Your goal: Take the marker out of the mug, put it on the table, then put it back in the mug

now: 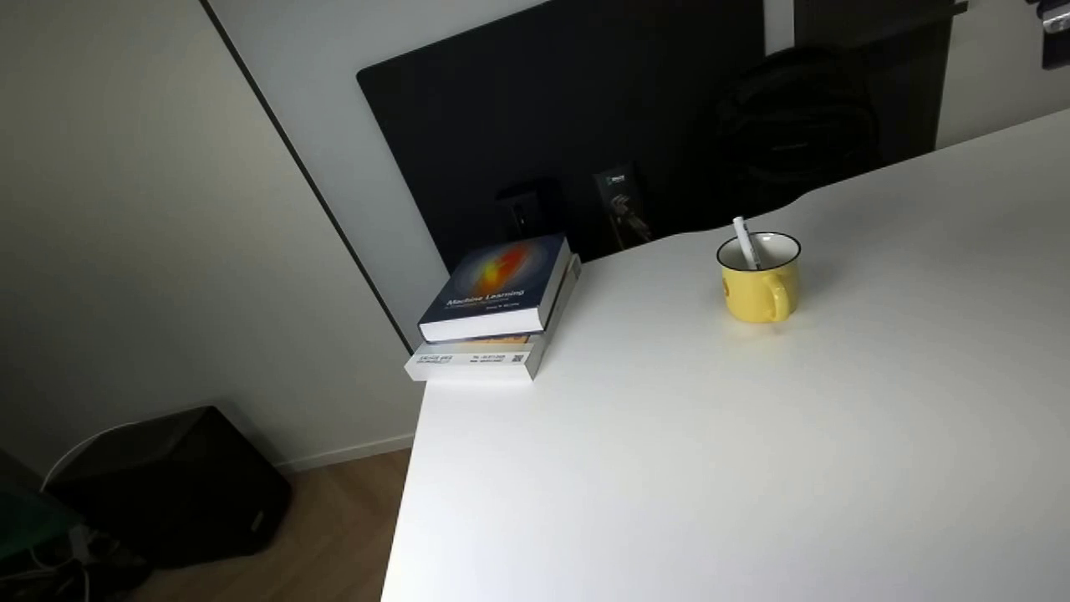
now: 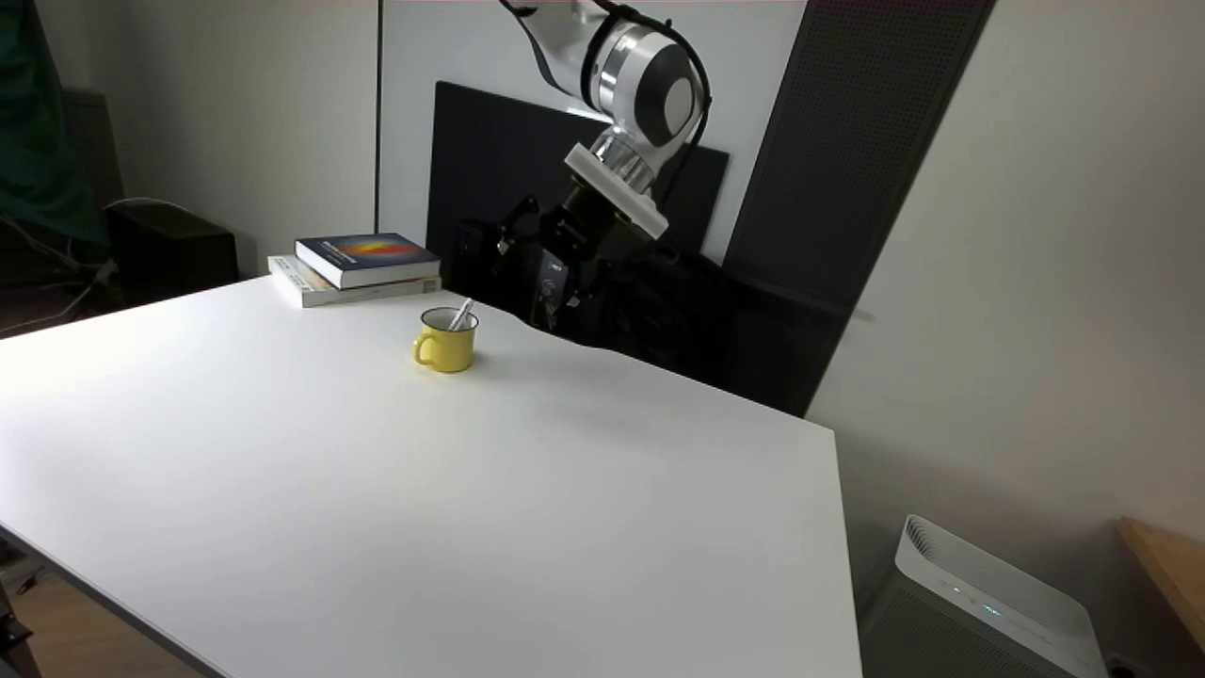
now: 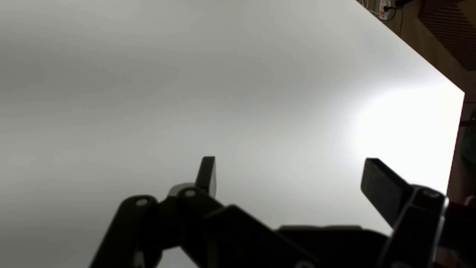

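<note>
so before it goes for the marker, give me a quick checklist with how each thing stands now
Gripper open and holding nothing: ok, jaws wide apart.
Marker in the mug: ok, leaning, with its upper end above the rim.
Mug upright on the table: ok.
Mug in sight of the wrist view: not ok, it does not show there.
Stack of books apart from the mug: ok, a gap shows between them.
Marker's lower end free inside the mug: cannot tell, it is hidden.
</note>
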